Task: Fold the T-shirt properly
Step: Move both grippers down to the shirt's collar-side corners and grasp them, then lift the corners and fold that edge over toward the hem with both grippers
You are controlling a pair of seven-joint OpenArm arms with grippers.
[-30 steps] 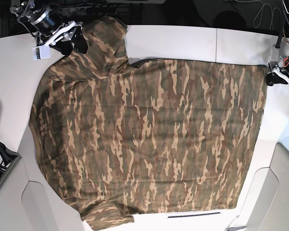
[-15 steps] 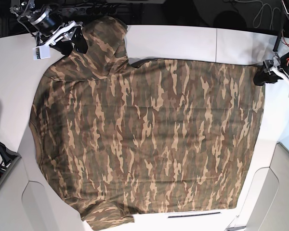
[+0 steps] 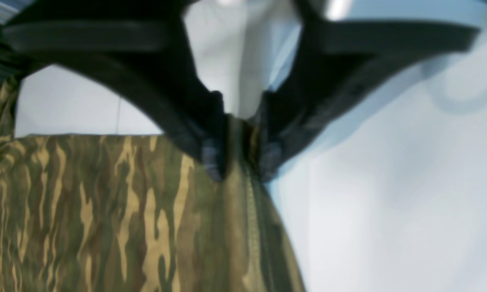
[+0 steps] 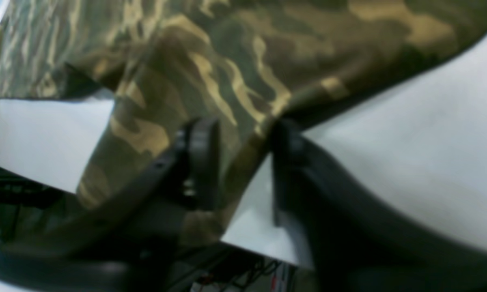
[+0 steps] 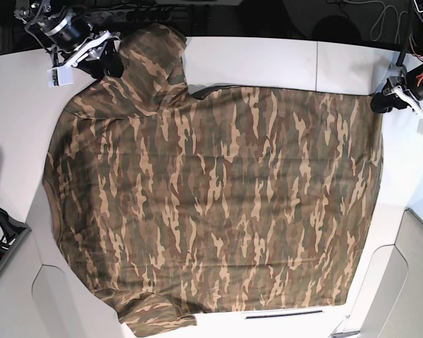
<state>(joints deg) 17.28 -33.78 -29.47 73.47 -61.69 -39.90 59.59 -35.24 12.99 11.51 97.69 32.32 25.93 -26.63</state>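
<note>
The T-shirt point(image 5: 218, 204) lies flat across the table point(image 5: 268, 60), long axis three to nine o'clock, with the left gripper point(image 3: 239, 170) pinching its two-o'clock hem corner and the right gripper point(image 4: 243, 162) closing around the eleven-o'clock sleeve.

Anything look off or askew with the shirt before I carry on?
Yes. The camouflage cloth T-shirt lies flat, but its upper sleeve is bunched between the right pincer's closing fingers, and the lower sleeve hangs past the white table's edge.
</note>
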